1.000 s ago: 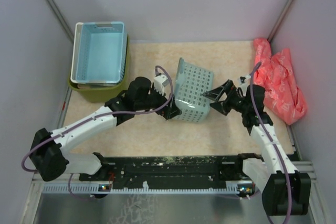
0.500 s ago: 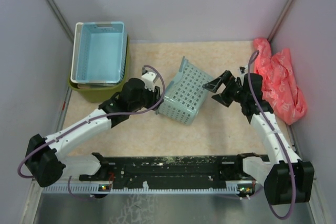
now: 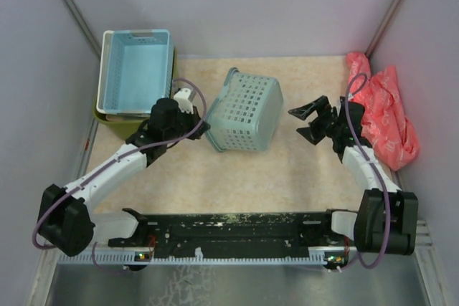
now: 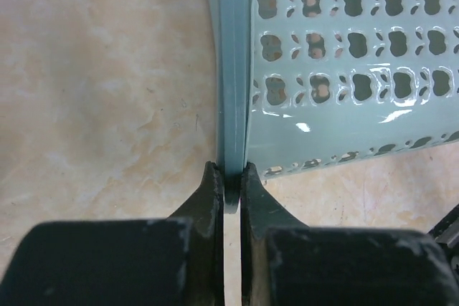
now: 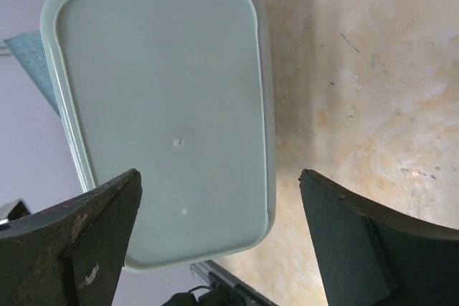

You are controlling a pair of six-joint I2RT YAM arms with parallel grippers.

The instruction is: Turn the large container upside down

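An olive-green tub stands upright at the back left with a cream tray and a light-blue tray (image 3: 136,69) nested in it. Neither gripper touches it. The large container, a pale teal perforated basket (image 3: 247,111), lies on its side mid-table, mouth to the left. My left gripper (image 3: 204,128) is shut on the basket's rim (image 4: 233,105), which is pinched between the fingertips of that gripper (image 4: 231,177). My right gripper (image 3: 305,121) stands open to the right of the basket, apart from it. In the right wrist view the basket's plain base (image 5: 165,105) faces that open gripper (image 5: 219,175).
A crumpled red plastic bag (image 3: 380,112) lies along the right wall. Lilac walls close in the left, back and right. The left arm's wrist passes just in front of the tub's near right corner. A black rail (image 3: 237,223) runs along the near edge.
My left gripper has shut on the teal basket's rim and drawn back to the left, swinging the basket round. My right gripper has pulled away to the right, still open.
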